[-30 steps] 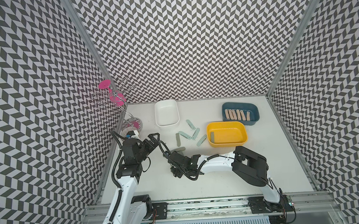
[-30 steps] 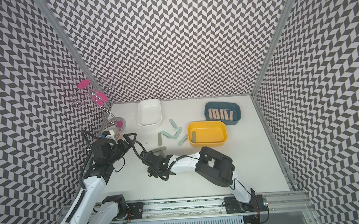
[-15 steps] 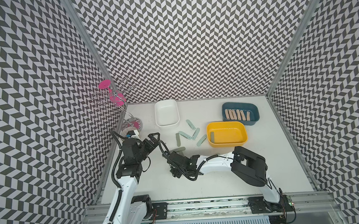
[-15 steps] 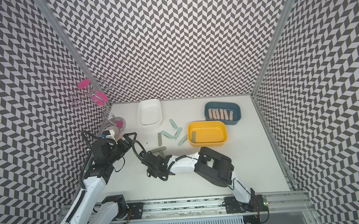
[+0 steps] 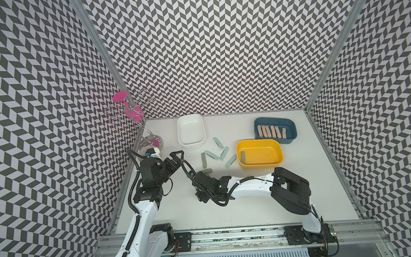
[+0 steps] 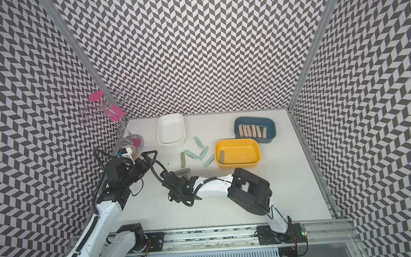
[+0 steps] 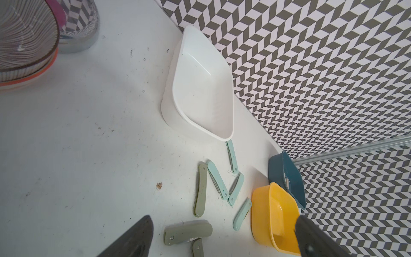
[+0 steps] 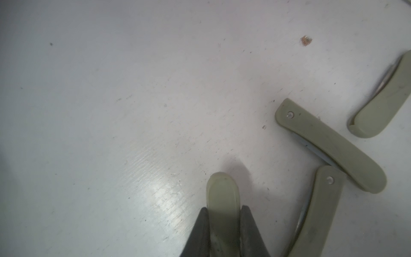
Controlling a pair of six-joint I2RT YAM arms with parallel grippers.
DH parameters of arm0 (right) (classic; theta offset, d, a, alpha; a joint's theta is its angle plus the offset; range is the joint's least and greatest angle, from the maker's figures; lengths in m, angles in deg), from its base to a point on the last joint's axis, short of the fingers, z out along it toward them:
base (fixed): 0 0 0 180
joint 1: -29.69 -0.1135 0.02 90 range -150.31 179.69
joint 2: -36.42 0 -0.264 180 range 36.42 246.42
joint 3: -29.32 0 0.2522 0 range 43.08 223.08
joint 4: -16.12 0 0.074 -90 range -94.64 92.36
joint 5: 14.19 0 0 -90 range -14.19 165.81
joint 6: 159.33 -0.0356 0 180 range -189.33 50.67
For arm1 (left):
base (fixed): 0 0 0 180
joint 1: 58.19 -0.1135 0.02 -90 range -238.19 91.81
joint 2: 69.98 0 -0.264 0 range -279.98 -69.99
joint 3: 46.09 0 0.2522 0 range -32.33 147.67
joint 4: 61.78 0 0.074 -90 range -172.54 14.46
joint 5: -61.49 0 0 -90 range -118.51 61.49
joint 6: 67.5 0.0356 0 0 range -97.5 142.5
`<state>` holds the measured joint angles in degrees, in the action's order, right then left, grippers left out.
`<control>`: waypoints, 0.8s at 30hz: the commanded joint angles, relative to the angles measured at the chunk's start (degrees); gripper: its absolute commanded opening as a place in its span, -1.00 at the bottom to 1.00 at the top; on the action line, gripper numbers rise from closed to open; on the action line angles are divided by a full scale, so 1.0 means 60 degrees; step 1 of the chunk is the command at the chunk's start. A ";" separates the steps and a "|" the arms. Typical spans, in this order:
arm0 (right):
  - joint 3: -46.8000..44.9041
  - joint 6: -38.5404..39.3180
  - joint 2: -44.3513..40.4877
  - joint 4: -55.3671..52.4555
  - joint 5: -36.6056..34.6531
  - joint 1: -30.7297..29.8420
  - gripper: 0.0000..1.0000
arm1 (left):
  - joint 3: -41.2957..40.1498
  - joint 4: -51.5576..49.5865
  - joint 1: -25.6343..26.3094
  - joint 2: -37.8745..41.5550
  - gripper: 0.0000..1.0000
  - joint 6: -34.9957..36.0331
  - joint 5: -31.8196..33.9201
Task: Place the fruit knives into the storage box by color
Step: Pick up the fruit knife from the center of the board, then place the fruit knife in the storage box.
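Note:
My right gripper (image 8: 224, 209) is shut on an olive grey-green fruit knife (image 8: 223, 193), whose rounded end sticks out between the fingers, low over the white table. Three more olive knives (image 8: 329, 144) lie beside it. In both top views this gripper (image 5: 196, 182) sits at the front left of the loose knives and hides the held one. Mint knives (image 5: 212, 155) and an olive one (image 5: 203, 159) lie between the white box (image 5: 192, 142) and the yellow box (image 5: 260, 166). My left gripper (image 5: 177, 157) hangs open, empty, left of them.
The yellow box holds one olive knife (image 5: 243, 157). The blue box (image 5: 290, 138) at the back right holds several peach-pink knives (image 5: 272, 132). The white box is empty. A wire stand with pink discs (image 5: 130, 109) and stacked bowls (image 7: 22, 44) stand at the back left.
My right gripper's jaws have closed onto the olive knife. Both arms have stayed in about the same place, and the left gripper is still open.

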<state>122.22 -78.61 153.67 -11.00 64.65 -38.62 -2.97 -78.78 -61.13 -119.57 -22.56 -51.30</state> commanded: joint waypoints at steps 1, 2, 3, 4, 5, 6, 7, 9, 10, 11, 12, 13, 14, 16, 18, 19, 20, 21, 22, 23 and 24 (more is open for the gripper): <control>-0.0193 -0.0197 -0.0784 0.0206 -0.0324 0.0131 -0.69 | 0.0212 0.0429 -0.0045 -0.0022 1.00 -0.0078 -0.0176; -0.0235 -0.0218 -0.0901 0.0220 -0.0384 0.0177 -0.69 | 0.0267 0.0438 -0.0038 -0.0035 1.00 -0.0078 -0.0179; -0.0271 -0.0227 -0.1023 0.0206 -0.0432 0.0228 -0.69 | 0.0301 0.0447 -0.0036 -0.0028 1.00 -0.0078 -0.0190; -0.0288 -0.0248 -0.1152 0.0172 -0.0491 0.0301 -0.69 | 0.0359 0.0453 -0.0037 -0.0043 1.00 -0.0079 -0.0203; -0.0324 -0.0258 -0.1308 0.0135 -0.0542 0.0385 -0.69 | 0.0409 0.0471 -0.0037 -0.0057 1.00 -0.0093 -0.0219; -0.0364 -0.0256 -0.1433 0.0119 -0.0599 0.0458 -0.69 | 0.0459 0.0493 -0.0039 -0.0078 1.00 -0.0118 -0.0257; -0.0410 -0.0281 -0.1627 0.0104 -0.0643 0.0574 -0.69 | 0.0501 0.0535 -0.0038 -0.0119 1.00 -0.0157 -0.0326; -0.0515 -0.0309 -0.1970 0.0075 -0.0690 0.0833 -0.69 | 0.0574 0.0661 -0.0037 -0.0173 1.00 -0.0235 -0.0496; -0.0594 -0.0329 -0.2180 0.0061 -0.0687 0.1017 -0.69 | 0.0620 0.0707 -0.0037 -0.0237 1.00 -0.0253 -0.0567; -0.0691 -0.0340 -0.2389 0.0060 -0.0656 0.1223 -0.69 | 0.0667 0.0772 -0.0037 -0.0269 1.00 -0.0283 -0.0669; -0.0758 -0.0364 -0.2564 0.0074 -0.0642 0.1416 -0.69 | 0.0692 0.0856 -0.0027 -0.0307 1.00 -0.0308 -0.0770; -0.0861 -0.0372 -0.2769 0.0074 -0.0617 0.1658 -0.69 | 0.0727 0.0947 -0.0009 -0.0348 1.00 -0.0334 -0.0889; -0.0964 -0.0388 -0.2972 0.0088 -0.0567 0.1921 -0.69 | 0.0754 0.1045 0.0037 -0.0408 1.00 -0.0353 -0.0981; -0.1175 -0.0460 -0.3315 0.0125 -0.0476 0.2473 -0.69 | 0.0849 0.1147 0.0219 -0.0490 1.00 -0.0355 -0.1051; -0.1380 -0.0574 -0.3598 0.0148 -0.0332 0.3076 -0.69 | 0.0964 0.1234 0.0522 -0.0613 1.00 -0.0357 -0.1013; -0.1465 -0.0643 -0.3719 0.0148 -0.0258 0.3402 -0.69 | 0.1036 0.1282 0.0750 -0.0697 1.00 -0.0357 -0.0919; -0.1562 -0.0720 -0.3804 0.0148 -0.0180 0.3724 -0.69 | 0.1103 0.1327 0.1016 -0.0781 1.00 -0.0357 -0.0807; -0.1653 -0.0780 -0.3875 0.0148 -0.0147 0.3988 -0.69 | 0.1163 0.1389 0.1279 -0.0892 1.00 -0.0357 -0.0689; -0.1747 -0.0868 -0.3929 0.0140 -0.0140 0.4274 -0.69 | 0.1244 0.1454 0.1588 -0.1030 1.00 -0.0357 -0.0561; -0.1838 -0.0957 -0.3954 0.0162 -0.0172 0.4548 -0.69 | 0.1331 0.1524 0.1904 -0.1189 1.00 -0.0335 -0.0428; -0.1922 -0.1029 -0.3966 0.0161 -0.0165 0.4781 -0.69 | 0.1415 0.1563 0.2186 -0.1339 1.00 -0.0328 -0.0335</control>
<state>112.21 -82.76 131.59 -11.44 63.06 -12.26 3.02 -72.34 -51.45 -126.17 -24.33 -54.92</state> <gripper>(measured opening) 0.188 0.997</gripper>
